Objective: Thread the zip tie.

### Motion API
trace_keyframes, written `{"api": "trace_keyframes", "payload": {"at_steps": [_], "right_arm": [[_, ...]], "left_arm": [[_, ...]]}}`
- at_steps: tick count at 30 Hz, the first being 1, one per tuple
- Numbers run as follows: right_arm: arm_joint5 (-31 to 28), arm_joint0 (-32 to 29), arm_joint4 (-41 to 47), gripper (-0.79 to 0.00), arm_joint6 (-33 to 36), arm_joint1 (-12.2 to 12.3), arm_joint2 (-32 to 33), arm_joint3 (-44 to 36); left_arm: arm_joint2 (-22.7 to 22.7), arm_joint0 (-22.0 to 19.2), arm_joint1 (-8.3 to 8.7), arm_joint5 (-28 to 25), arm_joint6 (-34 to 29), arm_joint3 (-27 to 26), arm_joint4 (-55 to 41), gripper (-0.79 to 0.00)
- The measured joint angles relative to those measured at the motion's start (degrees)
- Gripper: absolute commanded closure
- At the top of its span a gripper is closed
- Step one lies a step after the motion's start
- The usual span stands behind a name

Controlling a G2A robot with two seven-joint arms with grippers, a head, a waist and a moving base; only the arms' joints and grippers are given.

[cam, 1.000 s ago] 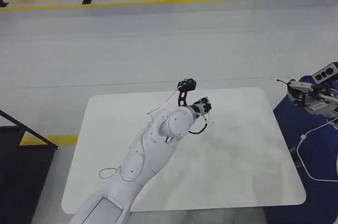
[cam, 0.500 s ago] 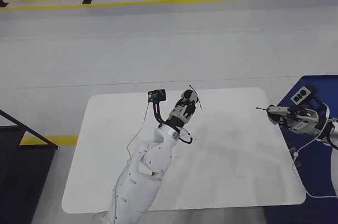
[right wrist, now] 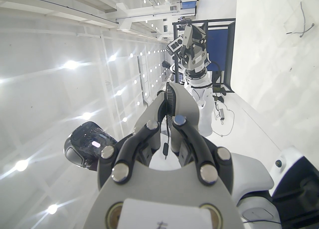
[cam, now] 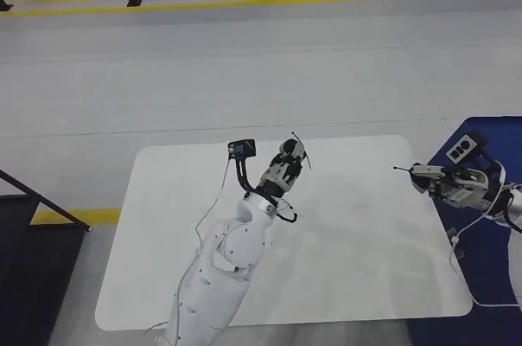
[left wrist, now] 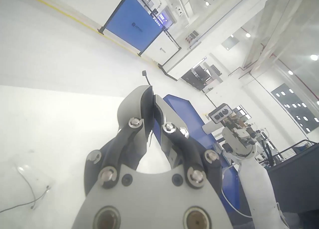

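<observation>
Alignment was judged decisive. The zip tie (left wrist: 145,75) was clamped in the closed left gripper (left wrist: 152,96) above the table (cam: 356,259), head poking out; a thin black strip (right wrist: 165,149) was pinched in the closed right gripper (right wrist: 169,91), well apart. Slow, straight closing was called for.

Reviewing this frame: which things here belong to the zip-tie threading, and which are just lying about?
In the job:
- thin black zip tie, pinched in the left gripper
- thin black strip, pinched in the right gripper

Lying about:
- clear plastic bag of thin grey strands, on the white table
</observation>
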Motion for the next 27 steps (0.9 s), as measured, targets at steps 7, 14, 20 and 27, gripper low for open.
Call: {"api": "trace_keyframes", "payload": {"at_steps": [7, 14, 20, 27], "right_arm": [[-1.2, -3.8, -2.4, 0.000, -8.5, -0.7, -7.9, -9.4], [-1.6, -4.6, -3.3, 0.000, -12.5, -1.0, -13.3, -11.6], [-1.6, -4.6, -3.3, 0.000, -12.6, -1.0, -13.3, -11.6], [-2.9, -5.4, -3.7, 0.000, -12.1, -1.0, -13.9, -13.1]], "left_arm": [[3.0, 8.0, 1.24, -14.7, 9.3, -7.9, 8.9, 0.000], [0.9, 12.8, 2.16, -17.6, 14.2, -12.9, 11.6, 0.000], [0.9, 12.8, 2.15, -17.5, 14.0, -12.8, 11.7, 0.000], [0.9, 12.8, 2.16, -17.5, 13.9, -12.8, 11.7, 0.000]]}}
